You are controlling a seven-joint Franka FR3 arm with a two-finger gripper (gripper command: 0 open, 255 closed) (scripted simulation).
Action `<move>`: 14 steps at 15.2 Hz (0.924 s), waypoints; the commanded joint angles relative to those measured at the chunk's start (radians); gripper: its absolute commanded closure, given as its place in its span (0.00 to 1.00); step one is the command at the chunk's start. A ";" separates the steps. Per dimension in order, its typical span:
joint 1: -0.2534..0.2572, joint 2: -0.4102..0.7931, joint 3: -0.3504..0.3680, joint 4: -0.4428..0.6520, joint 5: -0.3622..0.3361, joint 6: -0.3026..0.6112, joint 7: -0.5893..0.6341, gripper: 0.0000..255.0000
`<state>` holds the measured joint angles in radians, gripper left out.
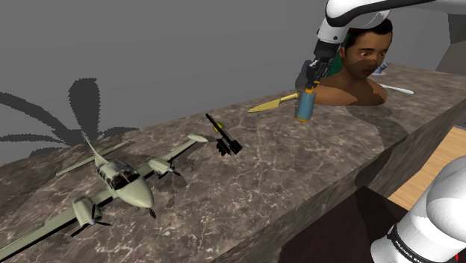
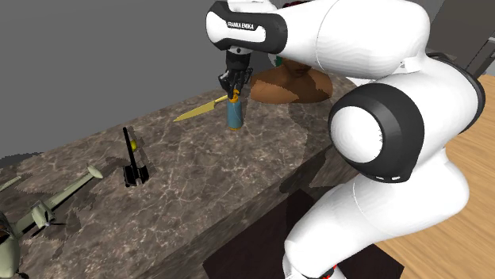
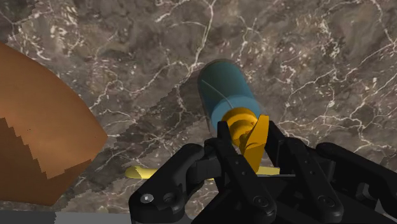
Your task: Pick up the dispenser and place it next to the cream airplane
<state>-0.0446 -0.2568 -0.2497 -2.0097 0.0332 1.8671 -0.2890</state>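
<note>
Up at two o'clock in your shoulder view, the blue dispenser [image 1: 305,106] is upright on the marble bench [image 1: 299,172], just at nine o'clock of the brown bust [image 1: 364,63]. Your jaws are closed down on its yellow pump head [image 3: 248,130], gripping it from above. The cream airplane [image 1: 116,181] lies well apart at eight o'clock, with a black tool [image 1: 222,138] between them.

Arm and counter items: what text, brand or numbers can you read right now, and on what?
"FRANKA EMIKA": on the white arm segment above the dispenser, second exterior view.
Dark lettering on the arm's lower segment, shoulder view: too small to read.
Dispenser, airplane: no lettering shows.
</note>
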 commanded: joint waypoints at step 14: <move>0.002 0.006 0.001 0.087 0.001 -0.080 0.005 1.00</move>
<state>-0.0431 -0.2507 -0.2483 -1.9372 0.0341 1.8008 -0.2844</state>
